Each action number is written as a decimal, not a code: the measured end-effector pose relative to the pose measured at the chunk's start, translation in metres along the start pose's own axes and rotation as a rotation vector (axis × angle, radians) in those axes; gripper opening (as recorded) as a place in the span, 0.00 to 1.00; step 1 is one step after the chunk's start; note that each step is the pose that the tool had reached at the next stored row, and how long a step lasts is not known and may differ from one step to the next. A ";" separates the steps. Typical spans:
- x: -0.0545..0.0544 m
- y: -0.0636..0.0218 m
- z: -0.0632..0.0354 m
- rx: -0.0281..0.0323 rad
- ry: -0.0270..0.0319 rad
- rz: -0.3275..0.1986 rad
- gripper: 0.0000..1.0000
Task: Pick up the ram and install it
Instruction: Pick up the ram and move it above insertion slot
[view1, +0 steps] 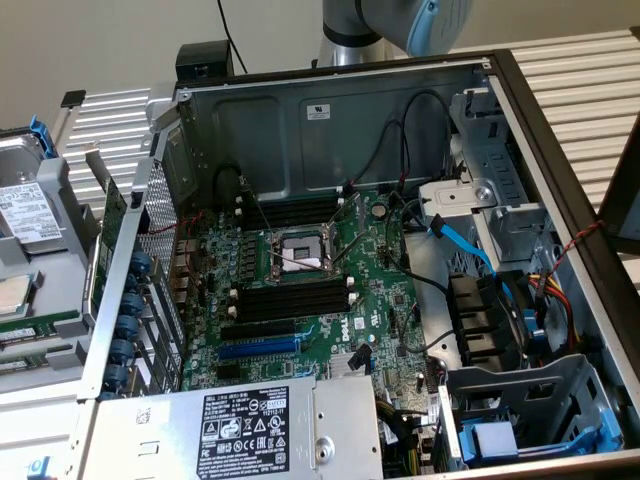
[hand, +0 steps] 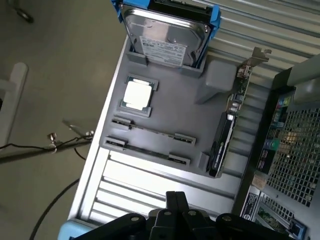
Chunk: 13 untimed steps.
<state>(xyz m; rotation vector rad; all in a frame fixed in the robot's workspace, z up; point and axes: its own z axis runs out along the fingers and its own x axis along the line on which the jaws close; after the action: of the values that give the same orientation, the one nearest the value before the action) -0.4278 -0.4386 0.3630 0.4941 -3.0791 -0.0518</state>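
In the wrist view a grey tray (hand: 170, 107) holds the ram (hand: 150, 131), a thin dark stick standing on edge between two grey clips. A second such stick (hand: 147, 151) stands parallel beside it. My gripper (hand: 176, 196) is shut with nothing in it, hovering over the ribbed metal table beside the tray, apart from both sticks. In the exterior view the open computer case shows the green motherboard (view1: 380, 290) with black memory slots (view1: 290, 300) beside the processor socket (view1: 300, 255), more black slots (view1: 295, 212) behind it, and a long blue slot (view1: 258, 349).
The tray also carries a hard drive in a blue bracket (hand: 167, 37), a processor chip (hand: 136, 94) and an upright expansion card (hand: 225, 135). The case wall (hand: 295, 140) rises beside the tray. Cables, a power supply (view1: 250, 425) and drive cages (view1: 520, 400) crowd the case. The arm's joint (view1: 400, 20) hangs behind it.
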 end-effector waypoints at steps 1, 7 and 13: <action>0.000 0.0000 0.0007 0.0003 0.0007 -0.018 0.11; 0.000 -0.0001 0.0038 0.0022 0.0047 -0.127 0.11; 0.000 -0.0002 0.0063 0.0041 0.0086 -0.235 0.11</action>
<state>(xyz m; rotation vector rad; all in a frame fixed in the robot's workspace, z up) -0.4278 -0.4385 0.3567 0.8514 -2.9962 -0.0472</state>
